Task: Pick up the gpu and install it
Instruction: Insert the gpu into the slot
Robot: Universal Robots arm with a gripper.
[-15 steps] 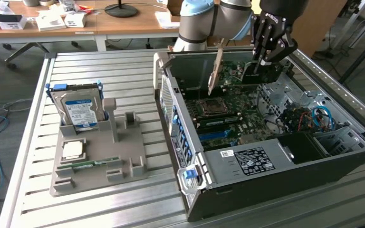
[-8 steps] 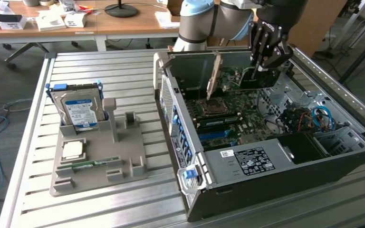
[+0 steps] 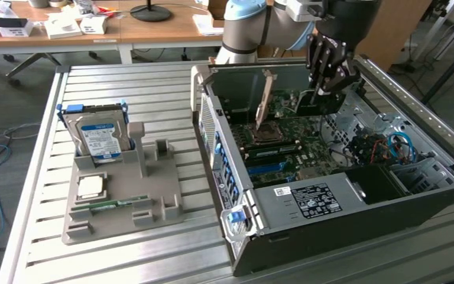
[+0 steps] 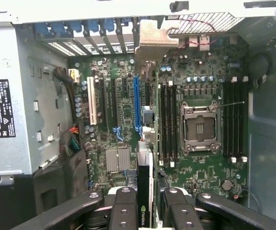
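Black jointed hand (image 4: 146, 199) clamped on the thin flat gpu (image 4: 145, 167), held on edge over the green motherboard (image 4: 200, 172) inside the grey metal computer case (image 3: 353, 236)

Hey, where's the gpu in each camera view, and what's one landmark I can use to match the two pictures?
Exterior view: the gpu stands upright inside the open computer case, just to the exterior view's left of the hand.
Wrist view: the gpu is seen edge-on between the fingers of the hand.
Shared landmark: the empty CPU socket.
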